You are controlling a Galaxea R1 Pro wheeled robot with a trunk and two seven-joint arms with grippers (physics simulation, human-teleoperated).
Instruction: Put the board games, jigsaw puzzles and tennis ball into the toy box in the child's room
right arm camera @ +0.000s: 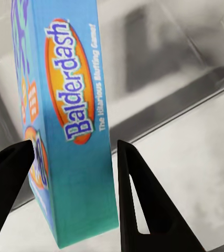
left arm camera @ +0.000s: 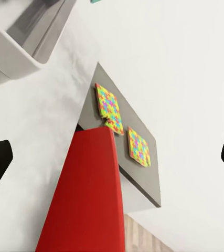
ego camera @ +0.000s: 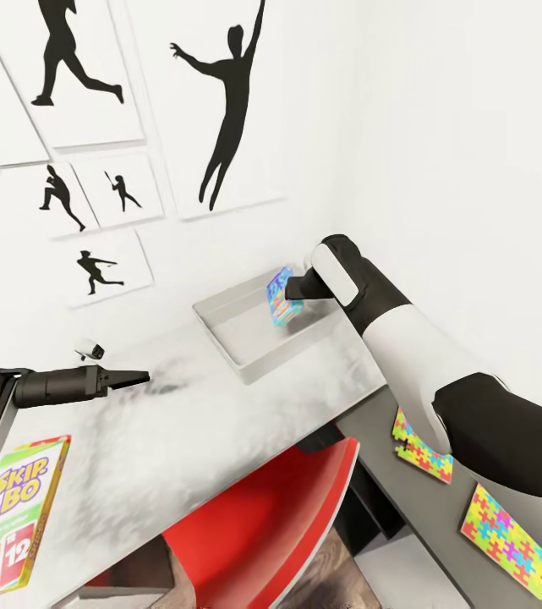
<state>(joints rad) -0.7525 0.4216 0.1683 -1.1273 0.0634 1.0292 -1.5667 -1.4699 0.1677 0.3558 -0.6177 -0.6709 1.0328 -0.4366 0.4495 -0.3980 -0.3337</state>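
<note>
Two pincers: right clamped on half-hidden Balderdash box above toy box, left spread, empty.

Right arm, centre to lower right: glossy white shells, black joints, black wrist. Left arm, left edge: black, cylindrical, tapering to slim black fingers.

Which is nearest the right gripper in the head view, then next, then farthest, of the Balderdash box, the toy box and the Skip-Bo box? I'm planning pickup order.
1. Balderdash box: between the right gripper's fingers.
2. Toy box: directly beneath.
3. Skip-Bo box: far across the table, by the left arm.
</note>
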